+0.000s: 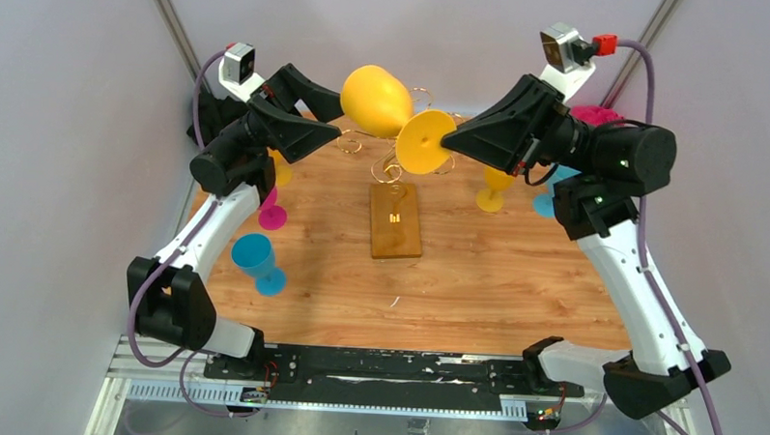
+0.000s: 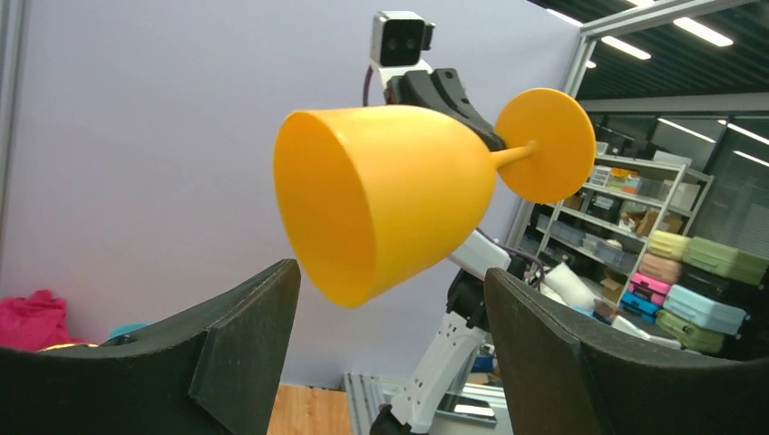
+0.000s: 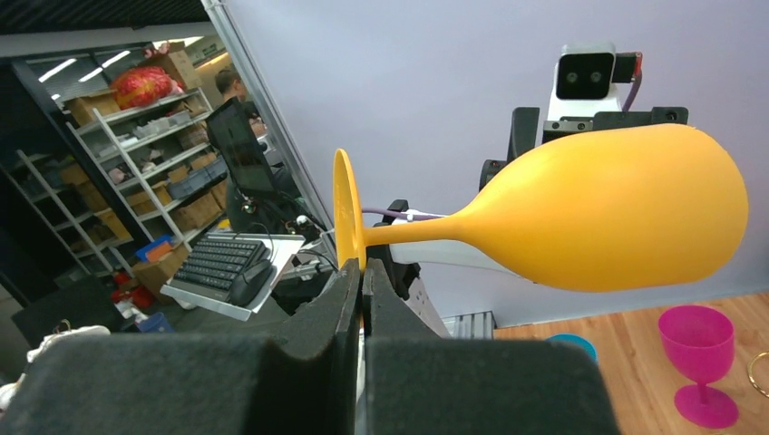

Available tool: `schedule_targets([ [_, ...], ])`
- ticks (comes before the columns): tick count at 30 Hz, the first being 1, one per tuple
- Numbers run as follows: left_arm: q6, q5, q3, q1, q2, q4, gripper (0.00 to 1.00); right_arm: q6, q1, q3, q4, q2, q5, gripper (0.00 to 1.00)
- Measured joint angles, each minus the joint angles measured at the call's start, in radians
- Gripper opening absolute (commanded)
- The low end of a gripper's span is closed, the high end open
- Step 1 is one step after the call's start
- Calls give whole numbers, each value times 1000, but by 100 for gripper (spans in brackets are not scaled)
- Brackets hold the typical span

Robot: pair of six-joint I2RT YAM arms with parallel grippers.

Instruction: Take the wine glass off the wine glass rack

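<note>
A yellow wine glass (image 1: 376, 99) lies horizontal in the air over the far side of the table, with its bowl to the left and its foot to the right. My right gripper (image 1: 449, 138) is shut on the rim of the foot disc (image 3: 345, 208). My left gripper (image 1: 338, 117) is open, both fingertips still short of the bowl, not touching it. The gold wire wine glass rack (image 1: 394, 171) stands just below on its wooden base (image 1: 396, 228). Its scrolls overlap the foot in the top view, and I cannot tell whether they touch.
A magenta glass (image 1: 270, 213) and a blue glass (image 1: 256, 259) stand at the left of the table. A yellow glass (image 1: 493, 192) and a blue one (image 1: 554, 199) stand at the right under my right arm. Grey walls close in both sides.
</note>
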Motion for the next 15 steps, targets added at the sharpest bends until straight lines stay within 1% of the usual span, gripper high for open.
schedule_targets([
  [6, -12, 0, 0, 0, 0, 0, 80, 124, 0, -19, 150, 89, -7, 0],
  [9, -14, -1, 0, -9, -5, 0, 79, 237, 0, -37, 309, 141, -7, 0],
  [12, -14, -2, -2, -29, -26, -1, 72, 371, 0, -41, 496, 214, -4, 0],
  [15, -11, -12, -24, -49, -77, -1, 69, 513, 0, -41, 667, 292, 5, 0],
])
